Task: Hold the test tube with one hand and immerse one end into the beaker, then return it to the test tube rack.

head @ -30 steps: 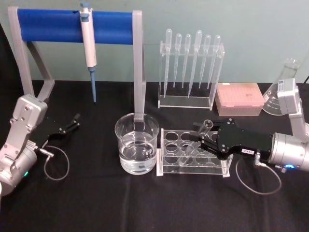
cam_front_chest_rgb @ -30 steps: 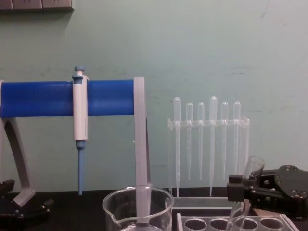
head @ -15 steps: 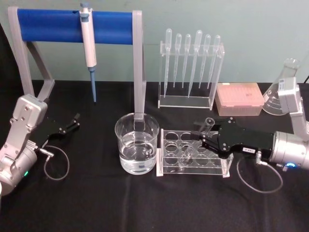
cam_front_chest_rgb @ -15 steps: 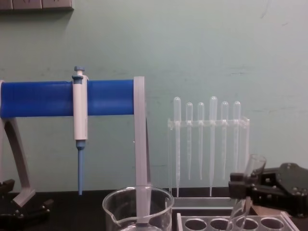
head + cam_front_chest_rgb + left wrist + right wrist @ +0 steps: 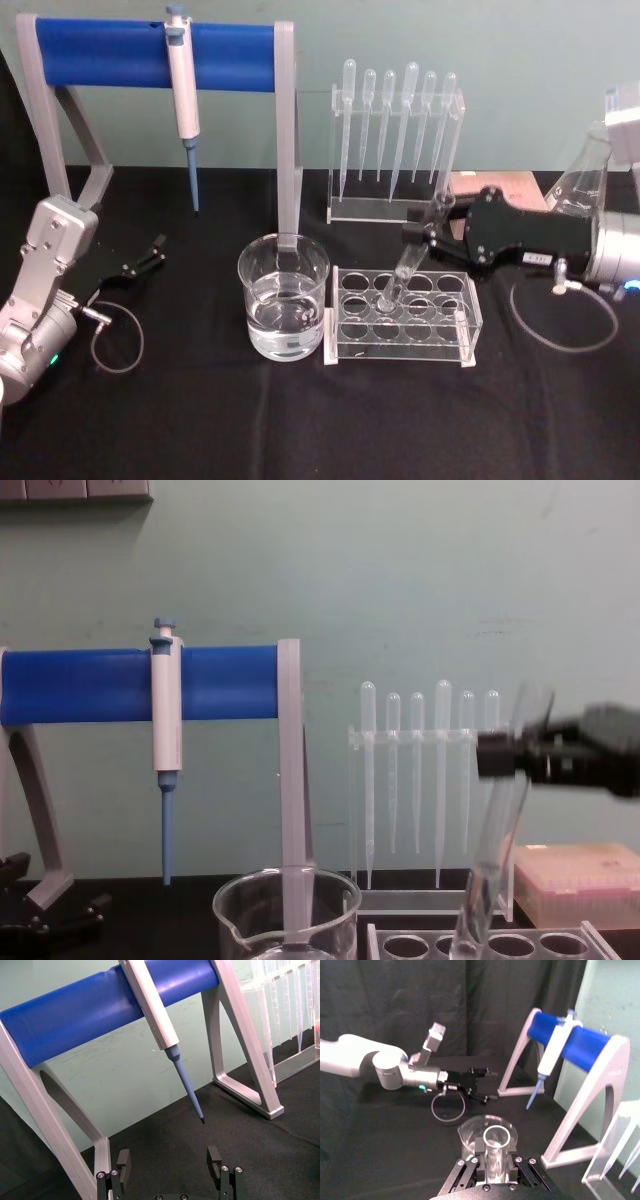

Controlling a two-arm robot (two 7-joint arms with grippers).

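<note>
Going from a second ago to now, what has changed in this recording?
The right gripper, shut on the test tube, has risen, drawing the tube up from the rack. The tilted tube's lower end is still at the rack's holes. Nothing was let go. The beaker and the left gripper, parked open at the left, stayed put.

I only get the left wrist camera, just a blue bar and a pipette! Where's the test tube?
Observer: The right gripper holds the test tube near its rim, tilted, lower end at the test tube rack holes.
Operator: Is the beaker close?
Observer: Yes, the beaker stands beside the rack, between it and your parked left gripper.
Operator: Anything in it?
Observer: It holds clear liquid, roughly half full.
</note>
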